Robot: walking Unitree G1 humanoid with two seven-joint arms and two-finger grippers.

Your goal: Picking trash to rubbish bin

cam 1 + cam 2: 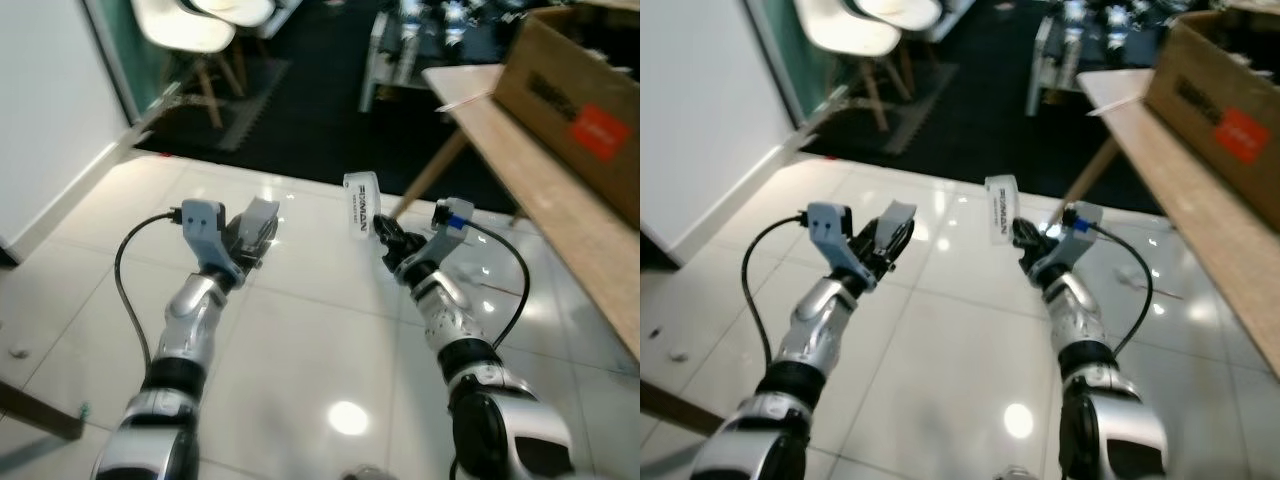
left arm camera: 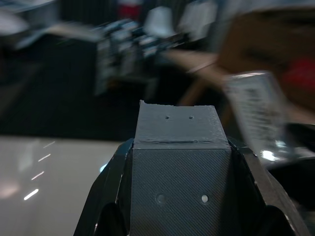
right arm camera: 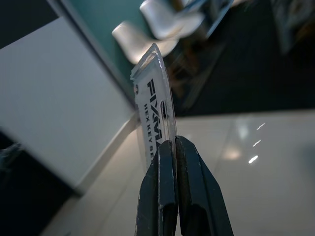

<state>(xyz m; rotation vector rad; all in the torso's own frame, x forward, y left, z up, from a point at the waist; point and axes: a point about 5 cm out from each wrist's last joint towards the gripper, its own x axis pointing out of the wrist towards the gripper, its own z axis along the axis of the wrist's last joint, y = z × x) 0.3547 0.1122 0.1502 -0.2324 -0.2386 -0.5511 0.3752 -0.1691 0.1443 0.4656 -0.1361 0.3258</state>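
Right tool (image 3: 168,147) pinches clear packet (image 1: 361,207) — packet upright above it.

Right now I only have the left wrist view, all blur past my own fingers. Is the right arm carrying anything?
Observer: Yes. The right gripper is shut on a flat clear package with black lettering, held upright above the white tile floor.
Operator: Firm pinch, or just the edge?
Observer: The right wrist view shows the fingers closed on its lower edge; most of the package stands free above them.
Operator: Anything close on that side?
Observer: A wooden table with a cardboard box on it stands to the right.
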